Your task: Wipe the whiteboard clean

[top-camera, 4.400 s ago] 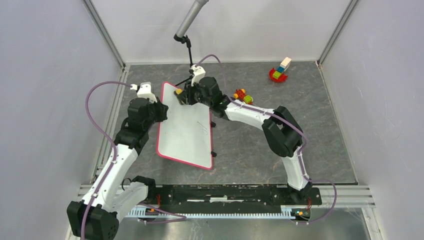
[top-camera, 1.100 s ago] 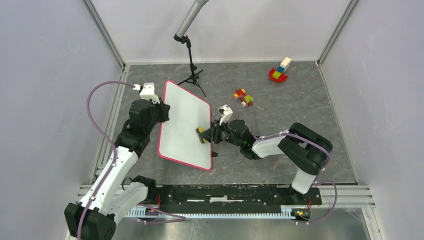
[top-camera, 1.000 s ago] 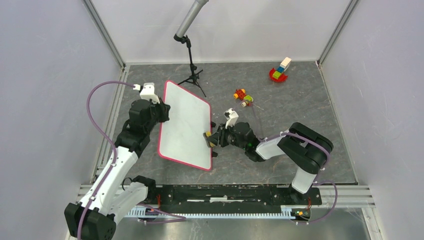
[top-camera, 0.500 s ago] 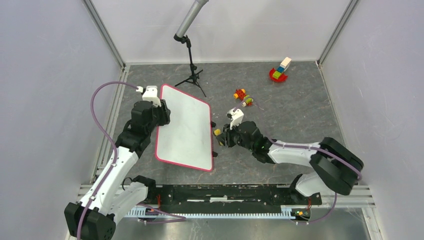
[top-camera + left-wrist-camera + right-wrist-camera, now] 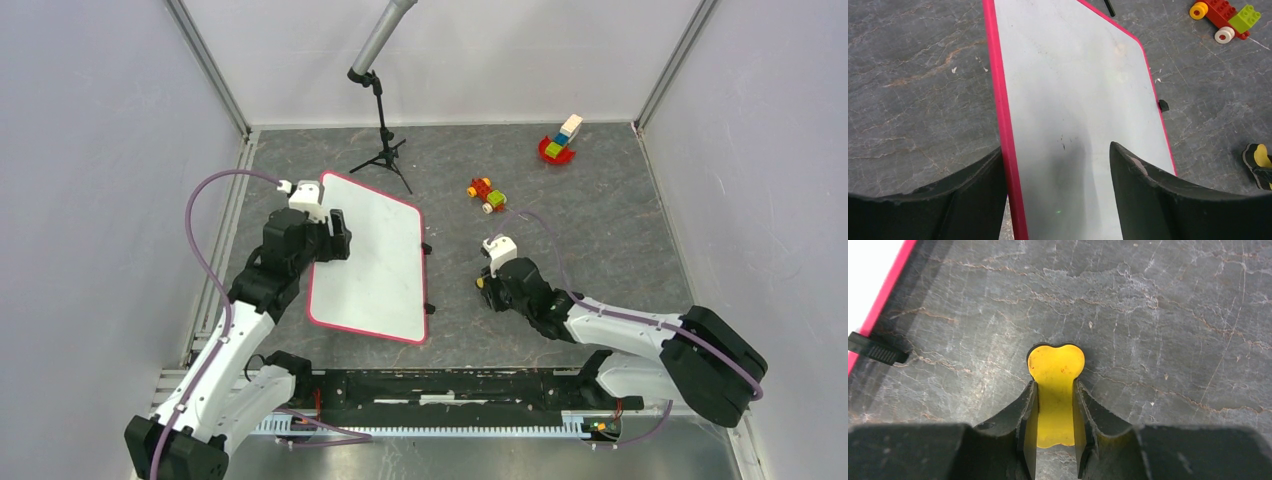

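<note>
Top external view: the grey marbled table (image 5: 600, 200) spreads under both arms, and the whiteboard (image 5: 370, 260) stands sloping on it with its left side raised, its long left rim directly at the left gripper (image 5: 338, 232) and its right rim well to the left of the right gripper (image 5: 485, 285). The board's face looks blank from above; the left wrist view shows only a few faint dark specks just ahead of the fingers. That left pincer is spread wide and straddles the pink rim, with one finger on the table side and the other over the white surface; whether either finger touches the board cannot be told. The right pincer is low over bare table and pressed together on a yellow pad (image 5: 1055, 380), whose lobed end sticks out past the fingertips. A black tripod stand (image 5: 384, 150) is beyond the left gripper, past the board's far edge. A toy boat (image 5: 556, 148) loaded with coloured blocks sits far beyond the right gripper and to its right, near the back wall. A small brick car (image 5: 485, 192) lies straight ahead of the right gripper, between it and the boat. A black clip (image 5: 877, 351) on the board's right rim lies ahead and left of the right fingers.
</note>
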Motion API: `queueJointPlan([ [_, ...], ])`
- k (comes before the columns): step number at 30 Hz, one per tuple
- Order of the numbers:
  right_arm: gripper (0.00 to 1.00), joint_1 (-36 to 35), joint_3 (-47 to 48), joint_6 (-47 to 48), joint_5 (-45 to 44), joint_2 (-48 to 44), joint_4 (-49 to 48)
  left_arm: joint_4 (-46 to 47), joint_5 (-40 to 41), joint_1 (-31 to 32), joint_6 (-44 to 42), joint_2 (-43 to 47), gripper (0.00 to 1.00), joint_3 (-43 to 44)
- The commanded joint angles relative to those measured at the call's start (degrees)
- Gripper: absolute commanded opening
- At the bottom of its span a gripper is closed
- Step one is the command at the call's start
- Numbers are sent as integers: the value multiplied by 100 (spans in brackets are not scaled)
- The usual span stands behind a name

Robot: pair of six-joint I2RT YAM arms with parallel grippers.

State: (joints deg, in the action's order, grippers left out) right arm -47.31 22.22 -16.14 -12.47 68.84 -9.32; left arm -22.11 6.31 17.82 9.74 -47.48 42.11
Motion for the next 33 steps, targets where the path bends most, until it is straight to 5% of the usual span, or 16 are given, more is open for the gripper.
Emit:
queueJointPlan([
  [1, 4, -6, 189, 123, -22, 15, 142, 1, -21, 28, -96, 167, 77, 171],
  [10, 5, -6, 367, 70, -47, 339, 86, -639, 420, 27, 18, 524, 88, 845],
  [16, 18, -6, 268, -35, -1, 294, 161, -576, 424, 28, 507, 726, 97, 1161],
  [26, 81, -7, 427, 164, -166, -554, 754, -331, 235, 24, 397, 724, 99, 1485],
  [33, 98, -6, 1024, 576, -790, -1657, 1826, 288, -520, 28, 767, 937, 100, 1833],
])
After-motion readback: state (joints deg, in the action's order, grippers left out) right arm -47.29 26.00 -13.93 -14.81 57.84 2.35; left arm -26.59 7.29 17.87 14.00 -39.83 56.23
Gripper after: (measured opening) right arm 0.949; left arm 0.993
